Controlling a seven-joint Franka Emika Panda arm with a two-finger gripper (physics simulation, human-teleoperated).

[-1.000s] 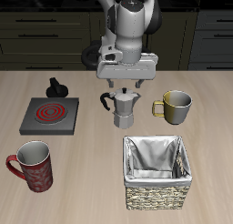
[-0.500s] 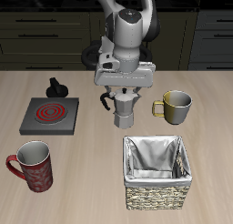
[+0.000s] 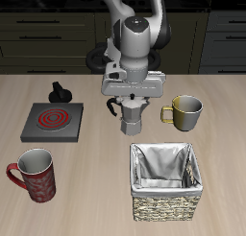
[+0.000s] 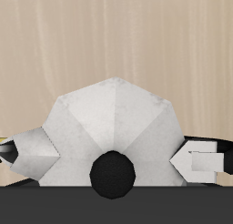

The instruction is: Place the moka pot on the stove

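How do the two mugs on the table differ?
The red patterned mug stands near the table's front edge beside the stove; the olive-metal mug stands farther back, beside the moka pot. The red one looks larger. Both stand upright, apparently empty.

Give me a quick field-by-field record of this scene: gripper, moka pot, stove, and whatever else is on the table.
gripper: lowered over the moka pot's top; open or shut cannot be told
moka pot: upright on the table, not on the stove
stove: flat on the table, red spiral ring glowing, nothing on it
olive mug: beside the pot, on the side away from the stove
red patterned mug: near the table's front edge
woven basket: near the front edge, grey lining
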